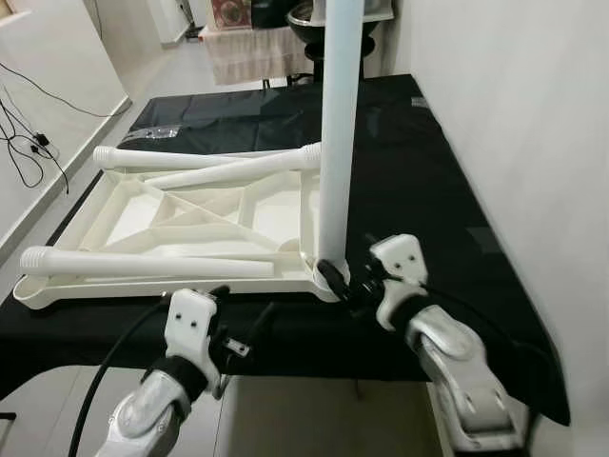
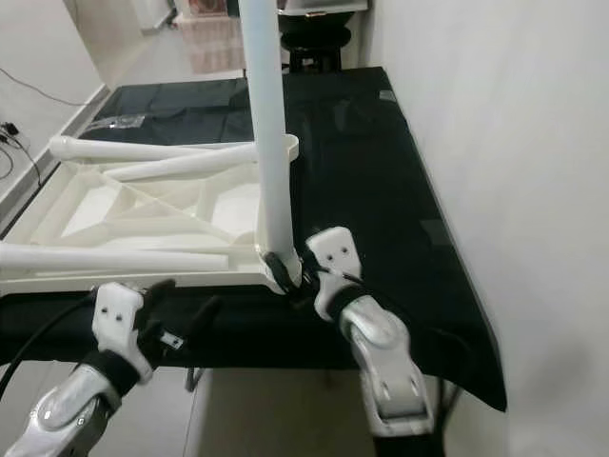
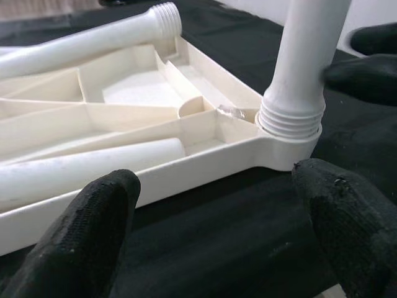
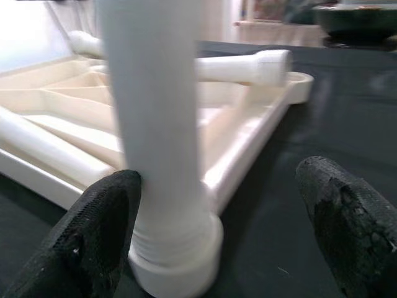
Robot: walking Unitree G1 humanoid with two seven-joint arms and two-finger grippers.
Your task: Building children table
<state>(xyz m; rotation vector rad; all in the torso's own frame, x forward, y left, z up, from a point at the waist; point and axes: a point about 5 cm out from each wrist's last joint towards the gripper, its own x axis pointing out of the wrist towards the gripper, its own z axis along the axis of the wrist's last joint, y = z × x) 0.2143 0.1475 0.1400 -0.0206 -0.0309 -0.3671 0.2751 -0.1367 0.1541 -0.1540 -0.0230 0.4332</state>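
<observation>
A cream plastic tabletop [image 1: 171, 286] lies upside down on the black-covered table. One white leg [image 1: 338, 143] stands upright in its near right corner socket [image 3: 288, 133]. Three more white legs lie on the tabletop: one along the near rim [image 1: 143, 264] and two crossing at the far side [image 1: 247, 167]. My right gripper [image 1: 344, 283] is open at the base of the upright leg, one fingertip [image 4: 102, 230] against the leg, the other apart. My left gripper [image 1: 243, 303] is open, just before the tabletop's near rim and left of that corner.
The black cloth [image 1: 409, 190] covers a long table, its front edge right under my grippers. A white wall [image 1: 533, 143] runs close along the right. Cables [image 1: 29, 143] lie on the floor at left. A strip of clear tape is stuck on the cloth beyond the tabletop.
</observation>
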